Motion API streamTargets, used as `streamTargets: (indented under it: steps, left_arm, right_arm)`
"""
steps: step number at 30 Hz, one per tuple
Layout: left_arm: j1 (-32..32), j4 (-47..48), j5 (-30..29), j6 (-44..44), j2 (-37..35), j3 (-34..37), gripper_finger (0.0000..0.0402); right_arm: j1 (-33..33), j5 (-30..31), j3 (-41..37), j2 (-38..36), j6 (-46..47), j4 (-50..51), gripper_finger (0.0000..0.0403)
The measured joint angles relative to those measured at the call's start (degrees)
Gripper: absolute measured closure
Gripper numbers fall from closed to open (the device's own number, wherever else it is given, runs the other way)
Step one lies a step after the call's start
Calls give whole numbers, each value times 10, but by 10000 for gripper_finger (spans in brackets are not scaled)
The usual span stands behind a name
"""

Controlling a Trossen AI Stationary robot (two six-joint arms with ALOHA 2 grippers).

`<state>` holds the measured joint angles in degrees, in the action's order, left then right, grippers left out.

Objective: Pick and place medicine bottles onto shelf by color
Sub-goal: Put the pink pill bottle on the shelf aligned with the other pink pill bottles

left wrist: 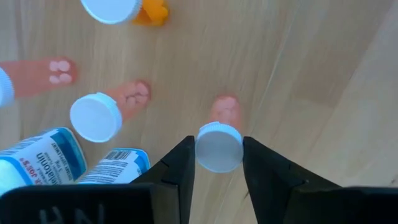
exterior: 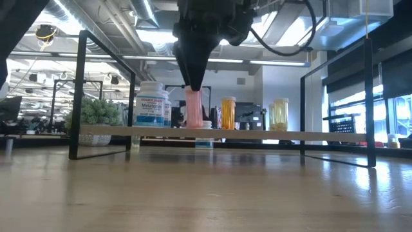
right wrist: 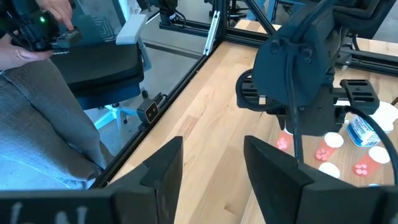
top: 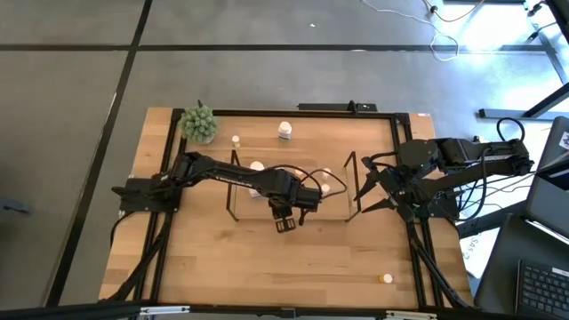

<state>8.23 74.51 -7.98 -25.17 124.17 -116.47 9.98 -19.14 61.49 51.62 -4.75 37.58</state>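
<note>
- The pink bottle, white cap up, stands between the fingers of the left gripper, which close on its cap; its base appears to rest on the shelf.
- On the shelf beside it stand other pink bottles, an orange bottle, a yellow bottle and blue-labelled white bottles.
- Judgement: the task is well advanced; pink bottles are grouped together.
- Still off the shelf: a white bottle and a small bottle at the table's far side, and an orange bottle at its near right.
- The right gripper waits open, empty, at the shelf's right end.
</note>
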Motion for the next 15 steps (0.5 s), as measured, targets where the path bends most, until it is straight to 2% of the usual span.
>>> streamTargets:
  steps: [15]
  left_arm:
    - [1,5,-4,-15,0,0,288]
  right_arm:
    - [0,0,0,0,-1,0,230]
